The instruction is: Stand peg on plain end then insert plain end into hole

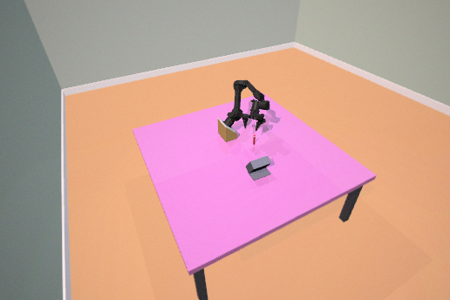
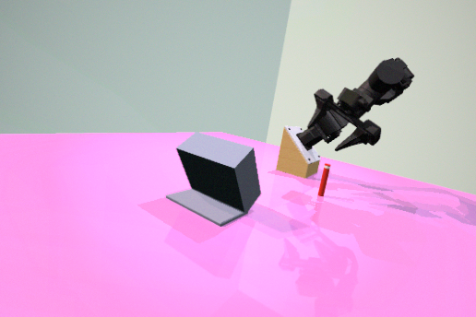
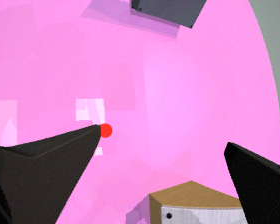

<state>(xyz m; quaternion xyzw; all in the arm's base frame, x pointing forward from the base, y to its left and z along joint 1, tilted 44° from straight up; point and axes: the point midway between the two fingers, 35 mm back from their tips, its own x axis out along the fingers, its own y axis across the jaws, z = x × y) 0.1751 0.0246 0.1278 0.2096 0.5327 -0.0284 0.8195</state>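
The red peg (image 1: 254, 139) (image 2: 324, 181) stands upright on the table, its white band near the top. In the wrist view its round red top (image 3: 106, 130) shows right beside the left finger's tip; its sides are hidden. My gripper (image 1: 251, 128) (image 2: 324, 137) (image 3: 164, 140) is open and empty, above the peg's height and toward the robot's side of it. The peg is not centred between the fingers in the wrist view. The dark grey sloped panel (image 1: 259, 165) (image 2: 219, 176) (image 3: 168, 11) stands beyond the peg; its hole is not visible now.
A tan wedge-shaped block (image 1: 228, 133) (image 2: 291, 158) (image 3: 191, 193) with a pale sloped plate carries the arm's base, close to the peg and gripper. The pink table (image 1: 196, 206) (image 2: 92, 236) (image 3: 191, 90) shows shadows and reflections of the arm.
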